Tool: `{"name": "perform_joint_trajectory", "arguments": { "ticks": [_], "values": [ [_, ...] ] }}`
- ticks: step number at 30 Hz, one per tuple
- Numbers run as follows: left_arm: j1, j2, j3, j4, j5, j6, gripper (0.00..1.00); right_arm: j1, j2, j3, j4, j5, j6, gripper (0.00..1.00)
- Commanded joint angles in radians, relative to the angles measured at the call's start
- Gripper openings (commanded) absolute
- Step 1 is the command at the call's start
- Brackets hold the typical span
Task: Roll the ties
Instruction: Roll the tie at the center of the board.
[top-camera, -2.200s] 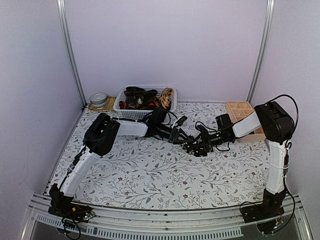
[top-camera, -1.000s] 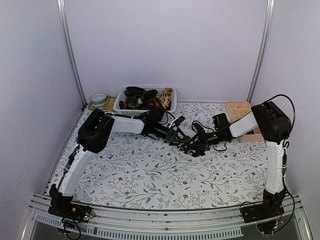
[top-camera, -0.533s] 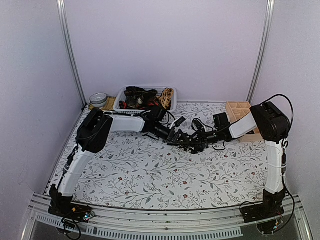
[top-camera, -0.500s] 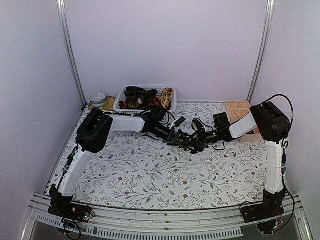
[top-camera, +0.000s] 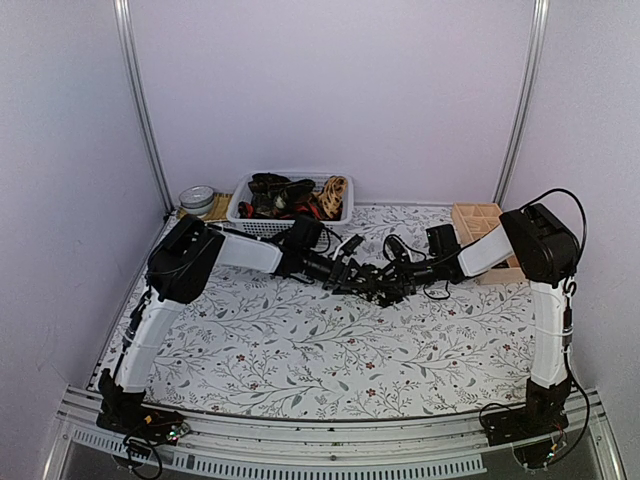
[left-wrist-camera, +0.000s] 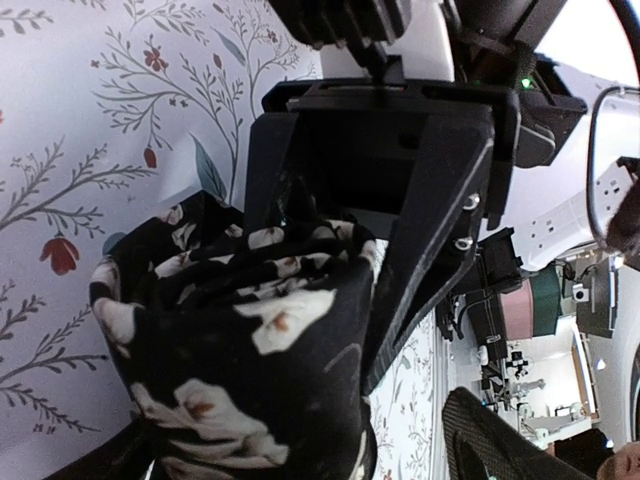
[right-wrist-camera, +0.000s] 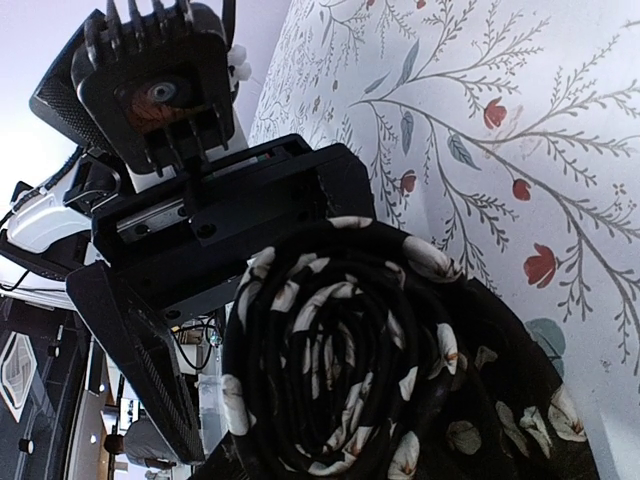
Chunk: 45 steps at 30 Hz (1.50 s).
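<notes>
One tie (right-wrist-camera: 350, 350) sits between my two arms: black cloth scattered with pale cream flowers, wound into a tight spiral whose layers show end-on in the right wrist view. The cloth looks soft, and the outer wrap is creased where the left wrist camera sees it. It lies just past the middle of the table (top-camera: 300, 350), toward 1 o'clock and low over the surface; I cannot tell whether it touches. The right gripper (left-wrist-camera: 315, 300) has hold of it, its two flat black fingers pressing the roll from either side. The left gripper (top-camera: 353, 277) faces it from 9 o'clock with its jaws spread wide. The one finger I can see stands just clear of the cloth, so that gripper holds nothing.

A flat, matte white sheet printed with grey sprigs and small red flowers covers the table. At 11 o'clock a white plastic basket (top-camera: 238, 212) with slotted walls holds the other ties (top-camera: 280, 190), dark and red in a heap, with a tan one at the right end. At 10 o'clock a stack of pale round bowls rests on a woven mat (top-camera: 218, 212). At 2 o'clock a pale wooden box (top-camera: 478, 222) with compartments stands partly behind the right arm. Plain lilac walls close three sides, with bare metal posts (top-camera: 135, 100) at the back corners
</notes>
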Motion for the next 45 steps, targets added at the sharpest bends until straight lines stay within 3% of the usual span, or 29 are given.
{"name": "perform_joint_trajectory", "arguments": {
  "ticks": [1, 8, 15, 28, 39, 45],
  "values": [
    [-0.011, 0.122, -0.068, -0.12, -0.002, -0.086, 0.84, 0.012, 0.084, 0.023, 0.021, 0.004, -0.015, 0.38],
    [-0.015, 0.14, -0.077, -0.074, 0.016, -0.126, 0.76, 0.036, 0.083, 0.032, 0.027, -0.019, -0.025, 0.38],
    [-0.013, 0.14, -0.088, -0.01, 0.058, -0.158, 0.57, 0.044, 0.078, 0.031, 0.036, -0.045, -0.03, 0.38],
    [0.008, 0.079, -0.207, 0.277, 0.055, -0.334, 0.74, 0.046, 0.079, 0.025, 0.023, -0.05, -0.045, 0.38],
    [0.013, 0.079, -0.252, 0.424, 0.029, -0.466, 0.71, 0.052, 0.078, 0.022, 0.024, -0.064, -0.053, 0.38],
    [0.013, 0.065, -0.254, 0.425, -0.015, -0.463, 0.72, 0.055, 0.076, 0.021, 0.03, -0.074, -0.052, 0.38]
  ]
}}
